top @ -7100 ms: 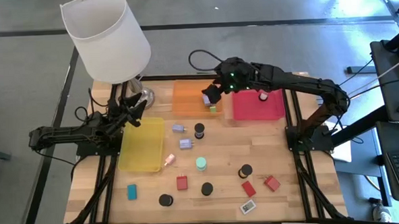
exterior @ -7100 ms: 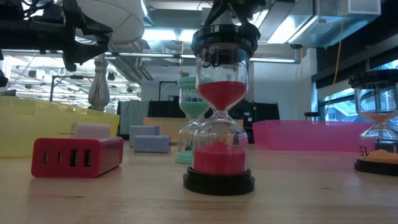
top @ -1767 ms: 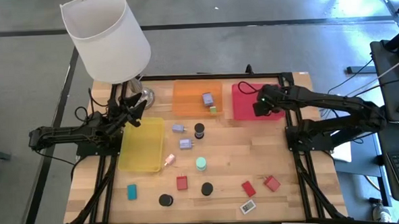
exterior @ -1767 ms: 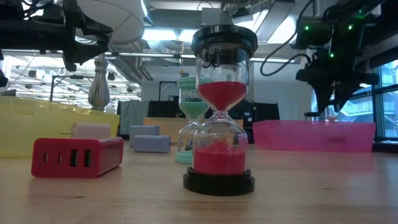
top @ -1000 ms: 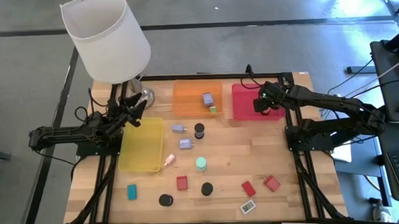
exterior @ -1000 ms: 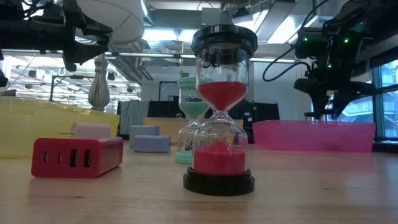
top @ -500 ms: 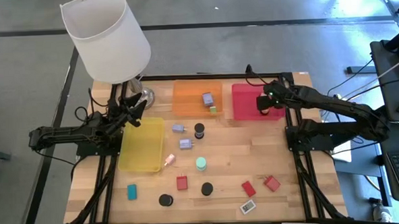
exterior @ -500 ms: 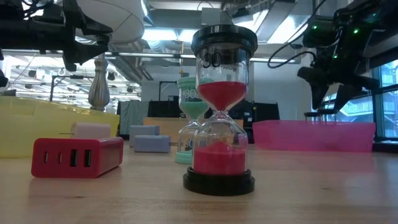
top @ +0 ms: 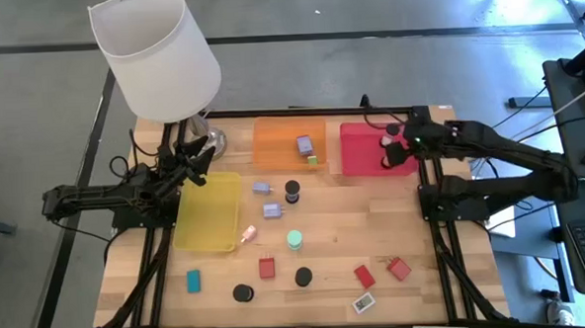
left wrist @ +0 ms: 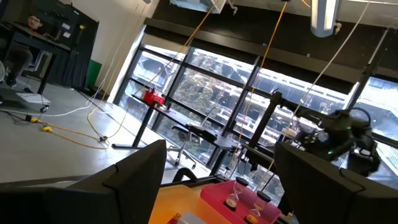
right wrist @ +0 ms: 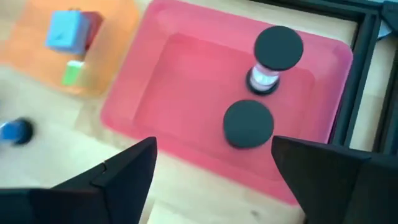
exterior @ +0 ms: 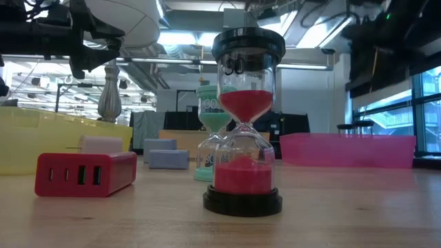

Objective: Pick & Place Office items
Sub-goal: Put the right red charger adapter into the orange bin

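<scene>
The right hand (top: 395,156) hangs over the near right corner of the red tray (top: 360,161), fingers (right wrist: 118,171) spread wide with nothing between them, so it looks to have no load and to be free for another pick. Below it in the right wrist view two black-capped timers (right wrist: 249,124) stand in the tray, one behind the other on its right side, which suggests this tray is meant for that kind of piece. The orange tray (top: 277,145) beside it carries a lavender block (top: 303,143) and a small green bit (top: 312,160), so sorting seems to go by type. Many office items wait loose on the tabletop (top: 326,252): lavender blocks (top: 272,210), a mint cylinder (top: 295,239), black discs (top: 243,294), red blocks (top: 399,268), a teal block (top: 193,280) and a white tag (top: 363,302). The left hand (top: 199,149) waits by the far end of the empty yellow tray (top: 208,211), under the lamp (top: 155,55), its fingers (left wrist: 134,168) parted on nothing
</scene>
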Controlling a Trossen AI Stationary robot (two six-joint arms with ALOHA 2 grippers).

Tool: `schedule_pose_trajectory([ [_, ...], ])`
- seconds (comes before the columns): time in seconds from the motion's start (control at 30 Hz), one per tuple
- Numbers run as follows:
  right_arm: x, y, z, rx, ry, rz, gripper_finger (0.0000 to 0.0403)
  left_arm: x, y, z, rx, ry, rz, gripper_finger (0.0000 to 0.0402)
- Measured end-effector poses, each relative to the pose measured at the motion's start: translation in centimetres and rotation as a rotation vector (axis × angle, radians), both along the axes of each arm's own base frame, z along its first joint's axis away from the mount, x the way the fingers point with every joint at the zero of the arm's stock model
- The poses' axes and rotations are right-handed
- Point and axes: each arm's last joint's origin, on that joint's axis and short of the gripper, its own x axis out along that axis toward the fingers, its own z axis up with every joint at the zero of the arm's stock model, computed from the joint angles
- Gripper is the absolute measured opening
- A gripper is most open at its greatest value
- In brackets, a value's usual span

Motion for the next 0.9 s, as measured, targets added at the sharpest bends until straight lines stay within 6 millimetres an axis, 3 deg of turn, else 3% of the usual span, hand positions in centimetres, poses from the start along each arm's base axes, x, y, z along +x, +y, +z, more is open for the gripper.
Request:
schedule_pose_trajectory([
  [0.27, 1.5, 4.3, 0.1, 0.105, -0.047, 0.127, 0.0287, 0.0, 0.0, 0.0, 0.0, 0.0, 0.0, 0.0294],
  [0.63, 4.4, 12.4, -3.0, 0.295, 0.054, 0.172, 0.0263, 0.0, 0.0, 0.0, 0.0, -0.001, 0.0, 0.0294],
  [0.9, 4.0, 18.7, -5.2, 0.475, 0.127, 0.191, 0.0253, 0.0, 0.0, 0.0, 0.0, 0.0, 0.0, 0.0294],
])
